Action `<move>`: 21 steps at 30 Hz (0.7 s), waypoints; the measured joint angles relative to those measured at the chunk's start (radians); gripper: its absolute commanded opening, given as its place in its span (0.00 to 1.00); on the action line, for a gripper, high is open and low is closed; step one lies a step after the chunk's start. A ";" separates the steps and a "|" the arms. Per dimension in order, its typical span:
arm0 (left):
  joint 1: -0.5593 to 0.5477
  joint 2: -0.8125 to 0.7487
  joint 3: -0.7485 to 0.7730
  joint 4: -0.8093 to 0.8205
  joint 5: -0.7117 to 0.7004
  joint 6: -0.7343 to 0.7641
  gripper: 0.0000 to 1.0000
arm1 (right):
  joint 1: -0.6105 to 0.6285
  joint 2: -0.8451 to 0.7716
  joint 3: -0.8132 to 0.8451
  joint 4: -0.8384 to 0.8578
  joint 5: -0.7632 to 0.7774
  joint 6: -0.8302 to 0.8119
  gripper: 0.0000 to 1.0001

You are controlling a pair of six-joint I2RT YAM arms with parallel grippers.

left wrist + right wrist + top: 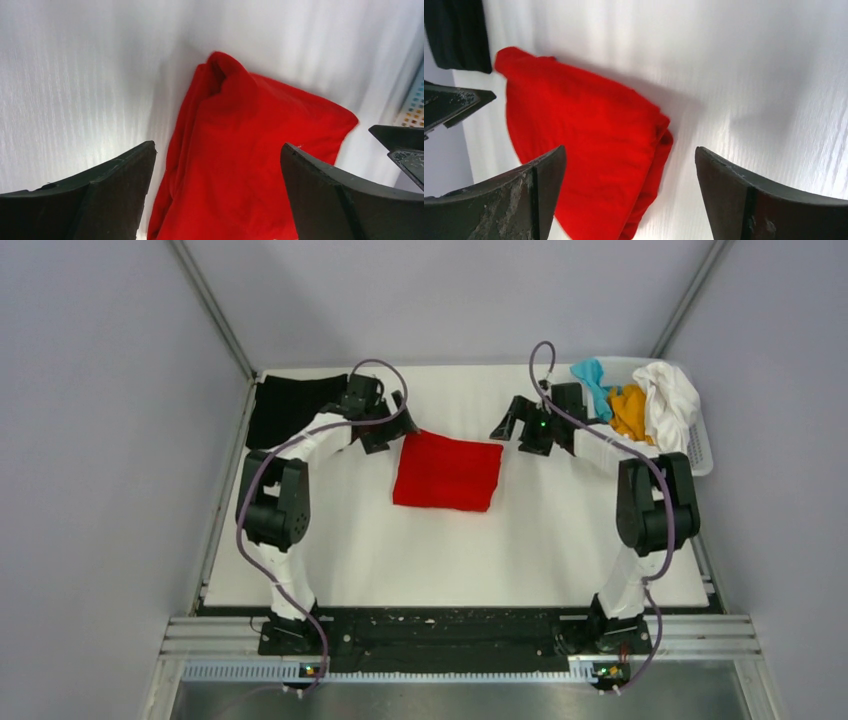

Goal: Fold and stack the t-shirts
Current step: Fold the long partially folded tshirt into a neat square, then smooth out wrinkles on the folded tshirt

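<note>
We see the red shirt folded, long axis left-right. Our left gripper and right gripper gape wide, empty.

You have a white counter closed in by grey wall panels. At its far right corner sits a white slotted basket. Along the near edge, a black base plate lies between aluminium rails.
</note>
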 measured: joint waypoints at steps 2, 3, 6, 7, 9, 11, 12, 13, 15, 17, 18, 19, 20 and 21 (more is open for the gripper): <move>-0.001 -0.038 -0.019 0.011 0.011 0.000 0.99 | 0.006 -0.055 -0.027 0.006 -0.005 0.000 0.99; -0.002 -0.068 -0.039 0.017 0.018 -0.002 0.99 | 0.011 -0.097 -0.054 0.010 -0.012 0.001 0.99; -0.011 -0.172 -0.101 0.024 0.042 -0.006 0.99 | 0.050 -0.241 -0.134 0.024 -0.083 0.007 0.99; -0.017 -0.208 -0.120 0.031 0.052 -0.009 0.99 | 0.075 -0.283 -0.162 0.056 -0.119 0.016 0.99; -0.029 -0.247 -0.143 0.052 0.071 -0.015 0.99 | 0.142 -0.358 -0.230 0.149 -0.196 0.056 0.99; -0.042 -0.262 -0.162 0.090 0.108 -0.026 0.99 | 0.192 -0.392 -0.286 0.239 -0.258 0.098 0.99; -0.048 -0.257 -0.167 0.108 0.128 -0.033 0.99 | 0.216 -0.395 -0.313 0.286 -0.290 0.121 0.99; -0.051 -0.246 -0.172 0.123 0.148 -0.043 0.99 | 0.229 -0.391 -0.333 0.319 -0.307 0.139 0.99; -0.060 -0.206 -0.188 0.172 0.196 -0.066 0.99 | 0.237 -0.358 -0.371 0.398 -0.337 0.183 0.99; -0.064 -0.157 -0.211 0.216 0.237 -0.089 0.99 | 0.236 -0.301 -0.394 0.455 -0.345 0.213 0.99; -0.066 -0.132 -0.222 0.227 0.251 -0.097 0.99 | 0.235 -0.261 -0.412 0.483 -0.345 0.227 0.99; -0.066 -0.102 -0.234 0.231 0.262 -0.103 0.99 | 0.232 -0.232 -0.426 0.493 -0.343 0.234 0.99; -0.066 -0.078 -0.243 0.233 0.265 -0.106 0.99 | 0.227 -0.200 -0.450 0.510 -0.339 0.239 0.99; -0.066 -0.057 -0.252 0.233 0.266 -0.109 0.99 | 0.222 -0.173 -0.470 0.515 -0.335 0.241 0.99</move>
